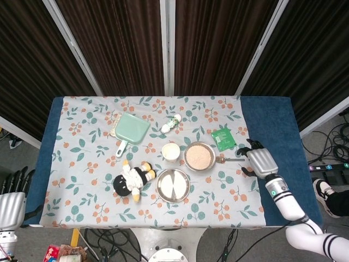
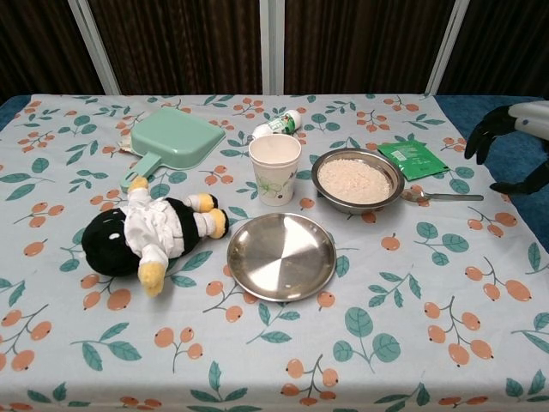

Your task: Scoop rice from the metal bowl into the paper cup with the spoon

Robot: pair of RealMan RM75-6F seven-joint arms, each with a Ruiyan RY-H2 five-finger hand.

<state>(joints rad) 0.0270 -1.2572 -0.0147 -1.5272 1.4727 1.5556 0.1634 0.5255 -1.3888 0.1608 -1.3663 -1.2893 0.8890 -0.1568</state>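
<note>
Steel spoon (image 2: 439, 196) lies flat on the floral tablecloth (image 2: 412, 292), bowl end just beside the rim of the metal bowl (image 2: 357, 181), which holds pale rice; the handle tip points toward the right hand (image 2: 513, 137). Beyond that tip the right hand hovers with fingers (image 2: 477, 137) spread and curved, holding nothing and apart from the spoon. Past the bowl, farther from the fingers, stands the paper cup (image 2: 275, 168); the left hand (image 1: 11, 196) waits off the table edge, fingers extended and empty.

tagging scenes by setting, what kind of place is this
Probably a lab or robot test station: dark curtain panels behind the table, loose cables on the floor, assorted props around a metal bowl.
</note>
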